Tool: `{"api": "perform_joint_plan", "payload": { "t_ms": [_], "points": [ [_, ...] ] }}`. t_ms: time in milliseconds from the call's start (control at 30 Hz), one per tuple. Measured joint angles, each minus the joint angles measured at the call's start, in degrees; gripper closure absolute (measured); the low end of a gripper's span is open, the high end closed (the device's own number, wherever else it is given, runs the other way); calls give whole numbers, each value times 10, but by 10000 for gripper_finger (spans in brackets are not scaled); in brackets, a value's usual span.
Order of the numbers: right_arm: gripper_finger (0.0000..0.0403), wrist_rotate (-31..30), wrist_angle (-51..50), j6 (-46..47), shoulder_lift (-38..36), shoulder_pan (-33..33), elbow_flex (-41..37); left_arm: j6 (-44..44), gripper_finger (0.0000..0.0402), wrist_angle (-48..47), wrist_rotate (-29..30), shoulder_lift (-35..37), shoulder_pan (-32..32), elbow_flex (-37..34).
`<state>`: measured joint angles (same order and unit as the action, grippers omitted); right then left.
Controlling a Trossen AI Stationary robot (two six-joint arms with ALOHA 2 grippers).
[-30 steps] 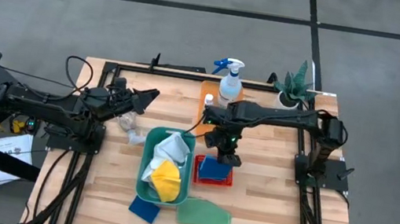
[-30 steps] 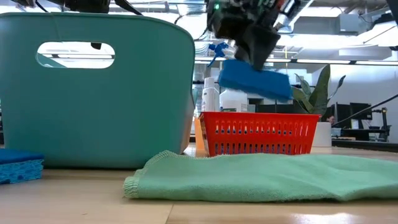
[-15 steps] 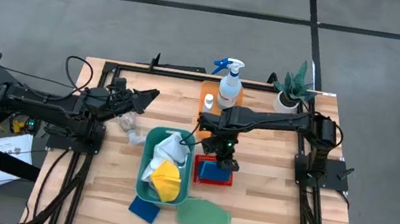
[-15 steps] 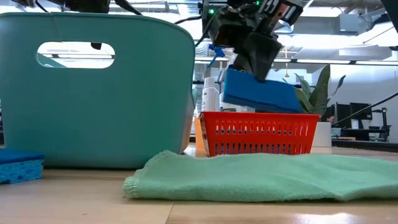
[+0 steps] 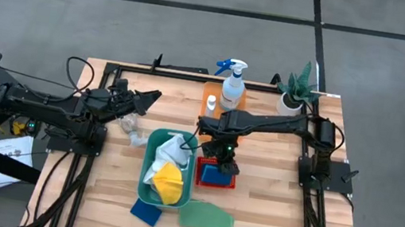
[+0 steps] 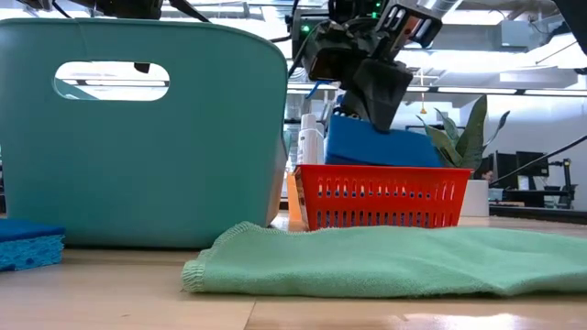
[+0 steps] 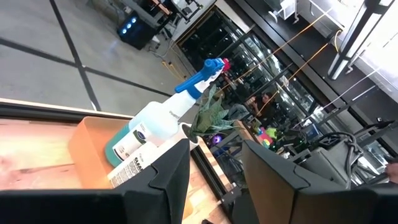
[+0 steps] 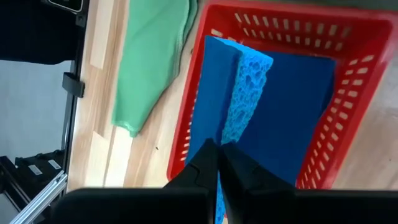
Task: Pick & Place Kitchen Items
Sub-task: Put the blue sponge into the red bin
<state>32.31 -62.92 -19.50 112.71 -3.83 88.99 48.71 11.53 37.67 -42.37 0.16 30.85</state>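
Just right of frame centre, high view: sponge (image 5: 219, 170) held over the red basket (image 5: 215, 181), gripped from above.
Sponge, low view: blue block (image 6: 378, 145) at upper centre, its lower part already below the red basket's rim (image 6: 381, 170), slightly tilted.
Sponge's long axis: in the right wrist view it (image 8: 247, 87) runs straight away from the fingers, standing on edge, along the basket's (image 8: 328, 37) length.
Beneath it: a second blue sponge (image 8: 295, 118) lies flat in the basket.
Right gripper (image 5: 222, 162): directly above the sponge, fingers pinched on its near edge; the sponge hangs straight below the hand.
Key relation: sponge and basket are lined up, one over the other, so I judge letting go is all that remains.
Risk: standing on edge, it may tip sideways.
Left gripper (image 7: 214, 180): upper left of the table in the high view, fingers parted, empty, facing the spray bottle (image 7: 163, 117); well apart from the basket.
Nearer arm: the right.
Around: teal bin (image 5: 144, 189) just left of the basket, green cloth (image 5: 206, 215) below it, another blue sponge (image 5: 144, 211) at the bin's lower-left corner.
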Motion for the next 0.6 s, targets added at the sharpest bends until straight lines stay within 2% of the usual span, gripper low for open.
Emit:
{"api": "perform_joint_plan", "payload": {
  "t_ms": [600],
  "points": [
    [403,4,8,-10,2,-1,0,0,259,0,0,0,0,0]
  ]
}}
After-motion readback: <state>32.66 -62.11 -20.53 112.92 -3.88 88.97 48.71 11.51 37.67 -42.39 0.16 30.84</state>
